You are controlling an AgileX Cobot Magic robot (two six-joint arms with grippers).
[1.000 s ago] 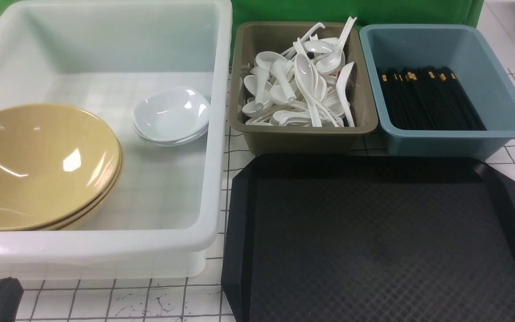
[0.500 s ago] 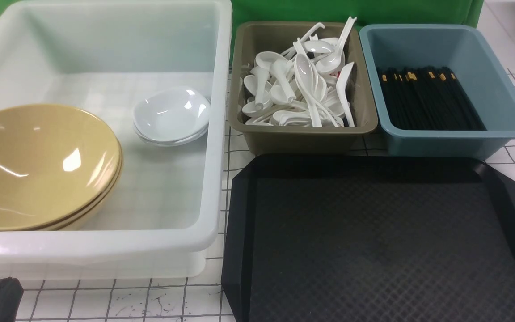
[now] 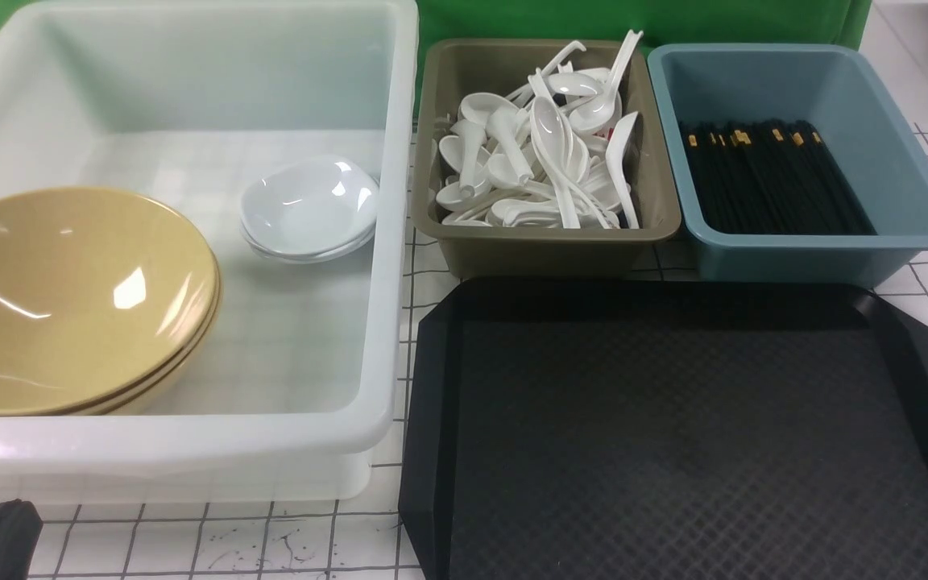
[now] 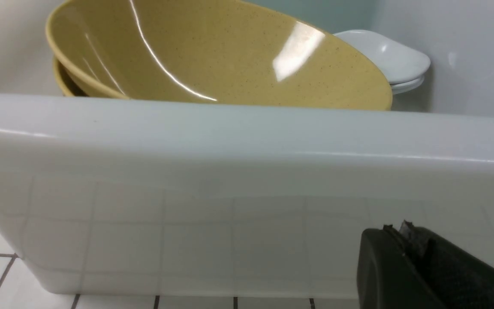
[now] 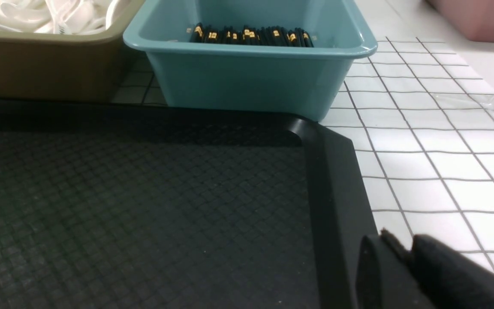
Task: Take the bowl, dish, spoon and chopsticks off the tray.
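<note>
Looking across the table, nothing has moved over the last second: every dish, bin and arm sits exactly where it did. The black tray (image 3: 673,435) shows only bare diamond texture in the front view and in the right wrist view, with no tableware on the part I can see.

The mustard-tan bowl (image 3: 69,298) sits stacked on another one inside the white tub (image 3: 399,242), over at its near left. The small white dish (image 3: 309,205) tops a short stack deeper in that same tub, apart from the bowls. Spoons (image 3: 544,153) are heaped in the olive bin (image 3: 544,250); I cannot pick out the one that came off the tray. The chopsticks (image 3: 770,177) lie bundled in the blue bin (image 3: 818,250), gold bands at the far end.

The left gripper (image 4: 405,257) hangs low outside the tub's near wall, and its two fingers look pressed together with nothing between them. The right gripper (image 5: 397,266) sits over the tray's right rim, fingers partly open and holding nothing.

My read: with the scene frozen and all four kinds of item in their containers, the clearing looks finished and both arms appear parked.
</note>
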